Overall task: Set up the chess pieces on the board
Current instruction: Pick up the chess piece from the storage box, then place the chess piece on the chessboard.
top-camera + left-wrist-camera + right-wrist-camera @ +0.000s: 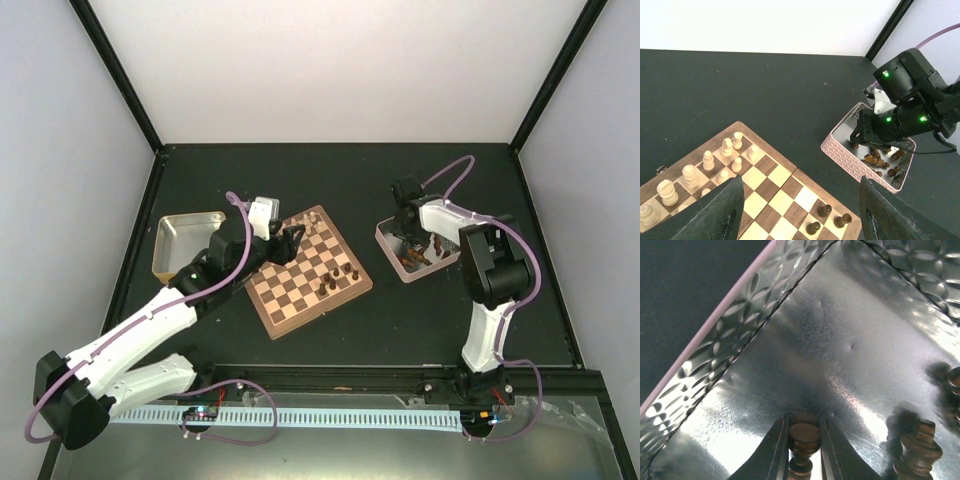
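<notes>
The board (pixel 290 300) lies at the table's centre. Cream chess pieces (pixel 707 160) stand along its far left edge, and a few dark chess pieces (pixel 825 210) stand near its right corner. My left gripper (pixel 800 215) hangs open above the board's far side with nothing between its fingers. My right gripper (pixel 804 450) is down inside the silver pink-sided tin (pixel 386 236), shut on the round head of a dark brown chess piece (pixel 804 439) that lies on the tin's floor. More dark pieces (pixel 877 160) lie loose in that tin.
A gold-sided tin (pixel 165 245) sits left of the board, beside my left arm. Another dark piece (pixel 917 452) lies close to the right of my right fingers. The tin's embossed wall (pixel 725 335) rises on their left.
</notes>
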You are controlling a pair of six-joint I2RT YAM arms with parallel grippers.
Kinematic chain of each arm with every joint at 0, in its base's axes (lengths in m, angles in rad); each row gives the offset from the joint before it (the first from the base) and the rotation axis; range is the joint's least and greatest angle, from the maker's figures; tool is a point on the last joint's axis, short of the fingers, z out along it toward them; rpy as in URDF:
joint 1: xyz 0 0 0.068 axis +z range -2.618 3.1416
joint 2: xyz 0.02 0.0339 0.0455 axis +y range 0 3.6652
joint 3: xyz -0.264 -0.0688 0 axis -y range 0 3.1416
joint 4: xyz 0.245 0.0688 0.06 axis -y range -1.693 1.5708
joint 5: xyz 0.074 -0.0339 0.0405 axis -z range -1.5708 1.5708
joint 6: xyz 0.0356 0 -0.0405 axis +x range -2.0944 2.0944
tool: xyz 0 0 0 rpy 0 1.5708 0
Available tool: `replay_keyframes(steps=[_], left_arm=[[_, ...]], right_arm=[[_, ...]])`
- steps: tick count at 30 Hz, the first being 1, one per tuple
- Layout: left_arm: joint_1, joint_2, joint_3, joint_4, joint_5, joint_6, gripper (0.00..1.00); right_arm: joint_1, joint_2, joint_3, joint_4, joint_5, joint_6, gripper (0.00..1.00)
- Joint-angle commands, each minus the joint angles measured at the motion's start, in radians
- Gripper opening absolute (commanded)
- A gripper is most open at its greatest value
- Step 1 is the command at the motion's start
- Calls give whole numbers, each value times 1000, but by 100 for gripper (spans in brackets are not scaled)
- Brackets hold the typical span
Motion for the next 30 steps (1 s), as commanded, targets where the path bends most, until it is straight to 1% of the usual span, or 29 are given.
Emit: replay_keyframes(steps=[1,5,8,10,12,16,22,26,30], left_arm=[[4,-13,-1,4,36,-1,65],[4,11,6,24,89,-13,66],[2,57,15,59,157,-17,67],[0,91,21,97,199,-21,67],[-10,125,26,136,223,-22,67],[-42,161,11,195,237,-5,68],[-83,159,-84,298,273,-4,66],[-99,141,-132,344,261,-32,60],[-107,134,-155,380,237,-45,55]], right_arm=[[-4,-95,-40,56,-5,10,9],[-4,-219,-122,120,-97,82,10],[-2,-326,-206,214,-266,189,10],[4,-389,-281,301,-387,296,10],[27,-449,-348,381,-469,417,9],[114,-547,-445,521,-569,667,9],[253,-619,-521,665,-599,968,9],[313,-628,-518,719,-609,1065,9],[349,-615,-501,757,-625,1104,9]])
